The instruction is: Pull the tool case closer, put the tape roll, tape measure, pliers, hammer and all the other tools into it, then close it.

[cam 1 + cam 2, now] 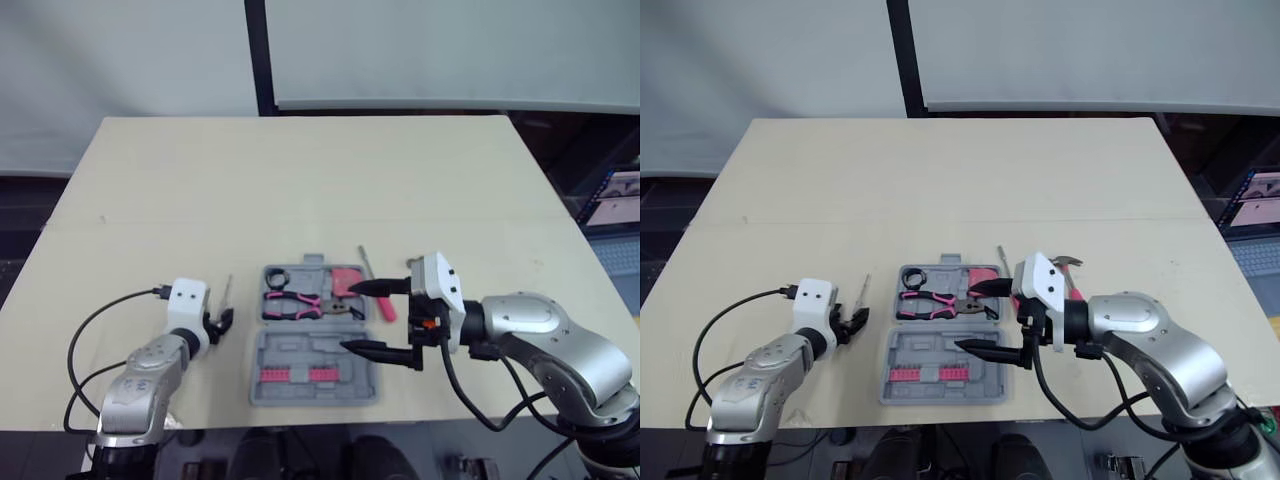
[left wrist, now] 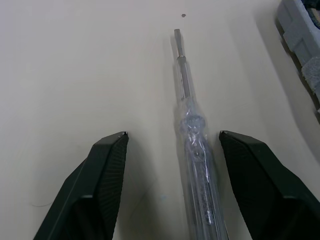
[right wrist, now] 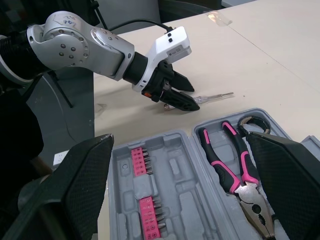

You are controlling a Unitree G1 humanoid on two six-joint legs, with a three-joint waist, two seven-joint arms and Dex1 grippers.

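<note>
The grey tool case (image 1: 262,385) lies open near the table's front edge. Its far half holds pink-handled pliers (image 1: 295,303), a black tape roll (image 1: 277,275) and a pink blocky tool (image 1: 347,280). The near half carries pink bit strips (image 1: 295,375). My right gripper (image 1: 365,318) is open just above the case's right side. A hammer head (image 1: 1067,262) peeks out behind that wrist. A clear-handled screwdriver (image 2: 192,145) lies on the table left of the case, between the fingers of my open left gripper (image 2: 172,135).
A thin metal tool with a pink handle (image 1: 384,305) lies just right of the case, under my right gripper. The beige table (image 1: 300,180) stretches far behind the case. Cables trail from both wrists over the front edge.
</note>
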